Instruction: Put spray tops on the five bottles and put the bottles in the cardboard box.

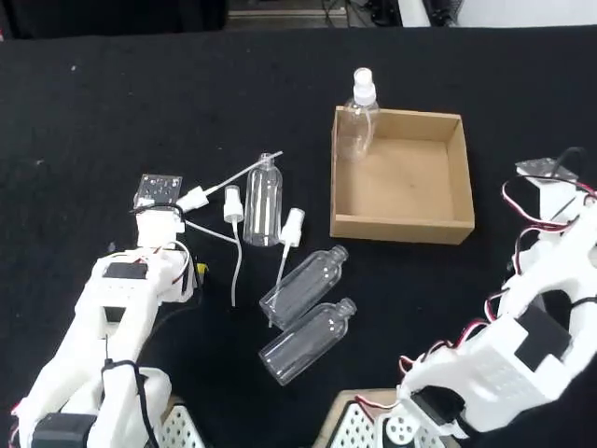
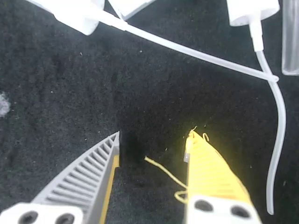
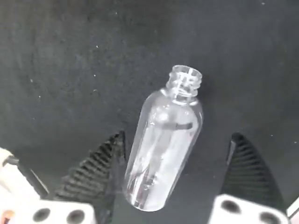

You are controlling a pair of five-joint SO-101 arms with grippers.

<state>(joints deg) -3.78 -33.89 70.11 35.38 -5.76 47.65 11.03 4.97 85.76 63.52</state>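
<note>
SECOND BOTTLE UP NEXT: A capped bottle stands in the far corner of the cardboard box, while four uncapped bottles sit on the black table. Two of them lie side by side in front of the box, the nearer bottle and the farther bottle. The third bottle is to the left of the box among three loose spray tops, whose thin tubes trail across the cloth.

The left gripper hovers low over bare cloth, jaws spread and holding nothing, with a spray top and its dip tube just ahead. The right gripper also has its jaws wide apart. They frame an uncapped bottle lying on its side with its neck pointing away, and neither jaw appears to touch it.

By the look of it, the work is at the pick-up stage for a second bottle, with one arm lined up on a top and the other on a bottle. The next move probably calls for the right jaws to drop and close around the bottle's body, firmly enough that the slick plastic does not roll away. The left would then need to pinch a top by its head so the long, limp tube can be threaded into the narrow neck.
</note>
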